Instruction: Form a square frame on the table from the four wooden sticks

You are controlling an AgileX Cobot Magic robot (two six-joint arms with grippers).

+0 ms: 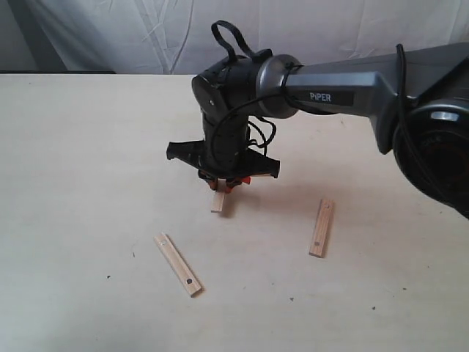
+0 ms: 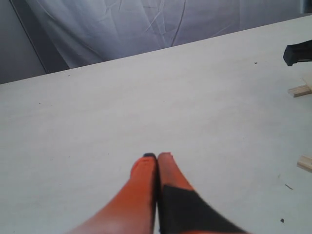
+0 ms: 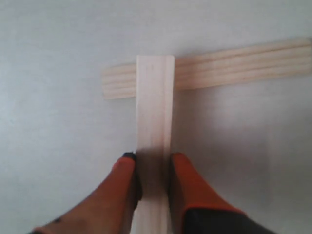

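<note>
My right gripper (image 1: 223, 183) reaches across to the middle of the table (image 1: 88, 161), pointing down. In the right wrist view the right gripper (image 3: 152, 161) is shut on one wooden stick (image 3: 155, 97), whose far end lies across a second stick (image 3: 234, 66) flat on the table, forming a T. Only one stick end (image 1: 218, 202) shows below the gripper in the exterior view. Two more sticks lie apart: one with dark holes (image 1: 178, 264) at the front left, one (image 1: 322, 227) at the right. My left gripper (image 2: 157, 156) is shut on nothing above the bare table and is out of the exterior view.
A grey cloth backdrop (image 1: 146, 33) hangs behind the table's far edge. The right arm's dark body (image 1: 381, 88) spans the upper right of the exterior view. Two stick ends (image 2: 300, 90) (image 2: 305, 163) show at the edge of the left wrist view.
</note>
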